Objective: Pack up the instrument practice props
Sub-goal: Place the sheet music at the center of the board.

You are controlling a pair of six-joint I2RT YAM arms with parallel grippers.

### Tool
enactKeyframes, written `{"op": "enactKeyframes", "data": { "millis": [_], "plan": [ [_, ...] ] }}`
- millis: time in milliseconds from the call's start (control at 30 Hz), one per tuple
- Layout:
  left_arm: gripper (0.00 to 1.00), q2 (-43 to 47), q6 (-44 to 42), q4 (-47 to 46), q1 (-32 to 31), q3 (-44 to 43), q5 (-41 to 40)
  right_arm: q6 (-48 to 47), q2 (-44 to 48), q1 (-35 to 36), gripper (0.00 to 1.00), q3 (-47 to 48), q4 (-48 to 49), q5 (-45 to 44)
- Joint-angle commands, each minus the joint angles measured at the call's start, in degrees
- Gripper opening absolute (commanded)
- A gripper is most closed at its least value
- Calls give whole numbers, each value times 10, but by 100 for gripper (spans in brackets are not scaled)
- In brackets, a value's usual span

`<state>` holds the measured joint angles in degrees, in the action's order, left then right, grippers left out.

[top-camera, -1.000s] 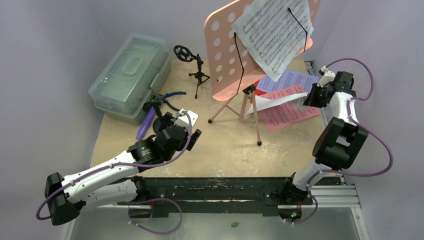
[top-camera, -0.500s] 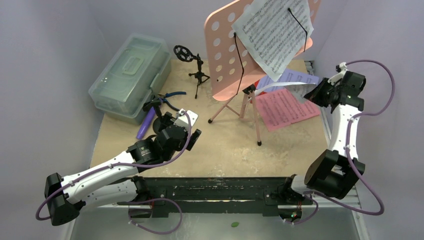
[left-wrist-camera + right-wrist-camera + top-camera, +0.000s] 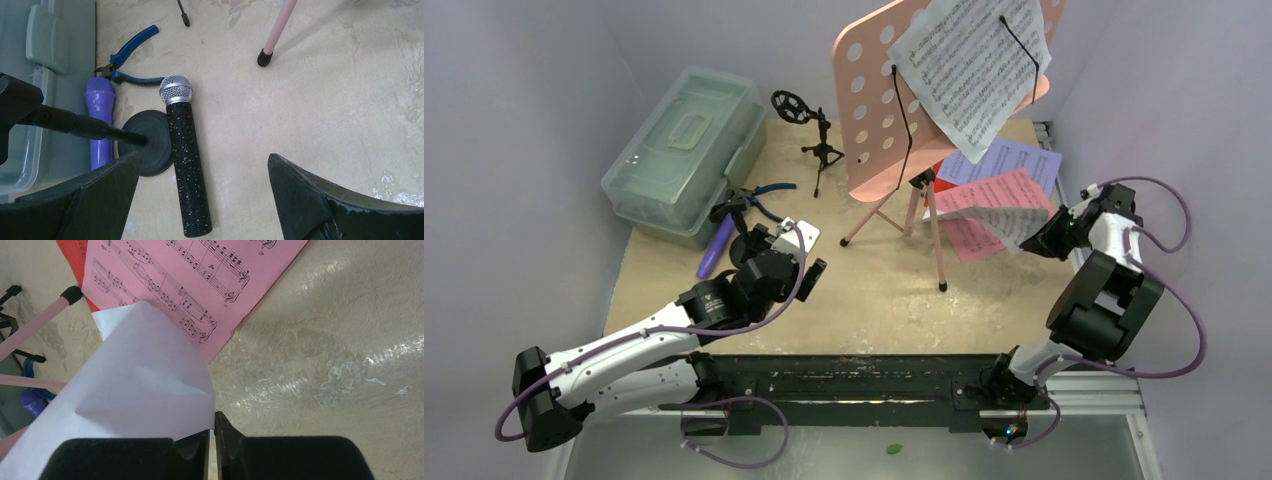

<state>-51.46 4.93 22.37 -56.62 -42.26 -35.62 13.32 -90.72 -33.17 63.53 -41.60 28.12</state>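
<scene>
My right gripper (image 3: 1046, 240) (image 3: 212, 432) has its jaws almost together on the corner of a white sheet-music page (image 3: 1021, 224) (image 3: 135, 385), which hangs bent just above the table. Under that page lie a pink page (image 3: 984, 200) (image 3: 200, 275), a red page (image 3: 75, 255) and a lilac page (image 3: 1014, 160). The pink music rack (image 3: 884, 110) stands on its tripod with another white page (image 3: 974, 70) strapped to it. My left gripper (image 3: 802, 255) (image 3: 204, 157) is open above a black-silver microphone (image 3: 187, 165). A purple microphone (image 3: 100, 115) (image 3: 717, 247) lies beside it.
A clear greenish case (image 3: 684, 150) sits at the back left, with blue-handled pliers (image 3: 769, 195) (image 3: 131, 55) next to it. A black mic tripod (image 3: 817, 140) stands behind them. A black stand with a round base (image 3: 147, 142) lies by the microphones. A rack leg (image 3: 277, 27) is close by.
My right arm carried the white page up and back, then down and forward, so it now hangs over the pink page. Its jaws show a hairline gap. The left arm has stayed still.
</scene>
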Motion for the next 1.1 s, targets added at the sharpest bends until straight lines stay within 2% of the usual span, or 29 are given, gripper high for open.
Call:
{"op": "enactKeyframes", "data": {
  "millis": [0,233,367,500,633,767,933,1067],
  "plan": [
    [97,2,0,-12,6,4,5,4,10,-5,12,7,12,22],
    [97,2,0,-13,7,5,5,58,-12,-7,13,20,47,38],
    [97,1,0,-14,8,5,6,48,-4,-6,12,25,48,33],
    [97,0,-1,-14,9,5,10,-26,43,21,10,37,48,28],
    [97,-4,-1,-14,10,5,12,-116,115,57,6,42,90,-64],
    [97,-3,-1,-14,11,5,12,-220,151,62,0,71,87,-103],
    [97,-4,-1,-14,12,5,12,-358,202,60,0,95,34,-59],
    [97,-4,0,-14,12,5,13,-441,289,61,0,87,9,-51]
  ]
}}
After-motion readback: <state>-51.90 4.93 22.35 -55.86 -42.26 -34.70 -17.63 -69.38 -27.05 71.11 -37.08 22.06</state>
